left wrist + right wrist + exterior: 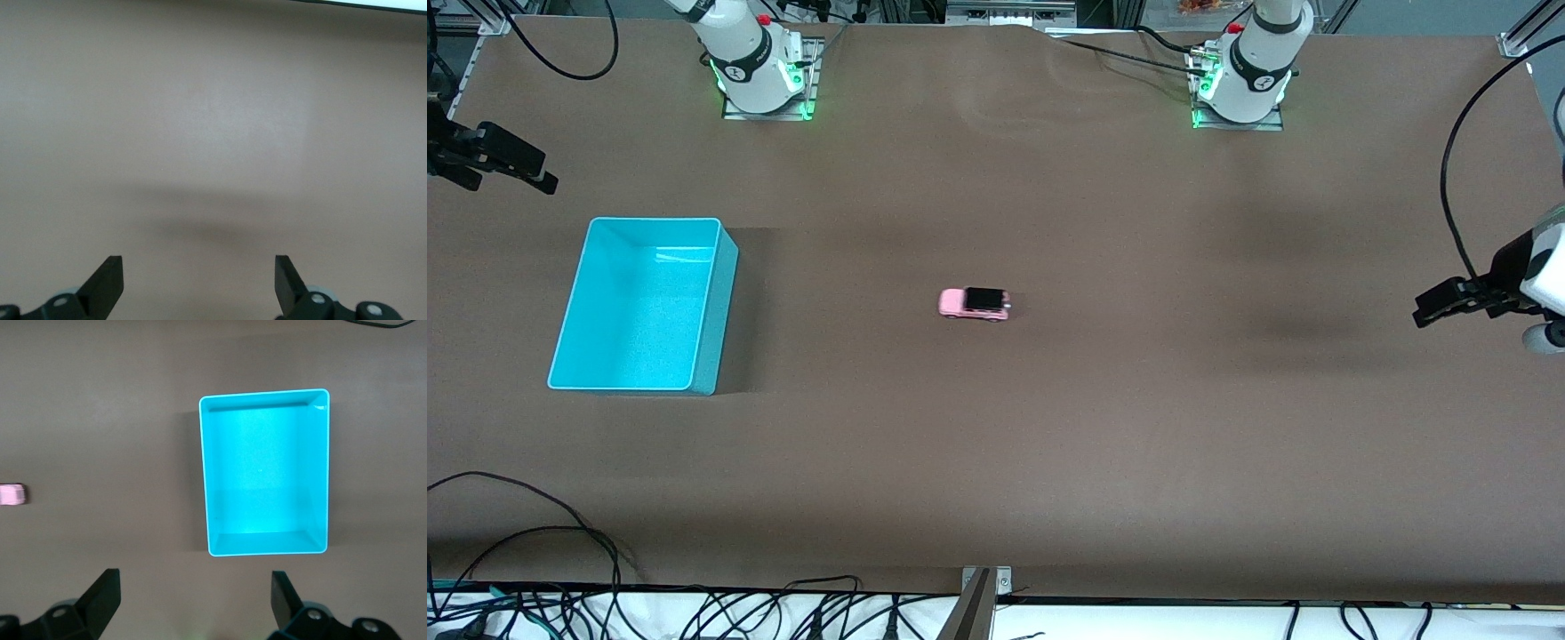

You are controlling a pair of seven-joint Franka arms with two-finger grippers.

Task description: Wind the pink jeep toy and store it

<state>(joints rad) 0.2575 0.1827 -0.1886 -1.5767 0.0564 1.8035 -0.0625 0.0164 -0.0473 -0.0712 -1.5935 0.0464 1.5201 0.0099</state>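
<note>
Pink jeep toy [975,304] rests on its wheels near the middle of the brown table [1049,444], with nothing touching it. Items follow from largest to smallest.

Table: a brown surface that fills the front view. The two arm bases stand along its edge at twelve o'clock, and loose black cables lie past its edge at six o'clock.

Cyan bin [642,305]: an open rectangular tub toward the right arm's end of the table, at nine o'clock from the jeep and well apart from it. Its inside shows only its own bare floor. In the right wrist view the bin [265,473] lies under the camera, with the jeep [13,495] showing as a pink sliver at the frame's edge.

Left gripper [1440,307]: held up over bare table at the left arm's end, at three o'clock from the jeep and well apart from it. Its fingers [107,283] are spread wide with nothing between them.

Right gripper [511,164]: held up at the right arm's end of the table, at about eleven o'clock from the bin. Its fingers [103,597] are likewise spread wide and hold nothing.

Jeep: a small boxy pink body with a black roof and dark wheels, its long axis lying along the three-to-nine o'clock line.
</note>
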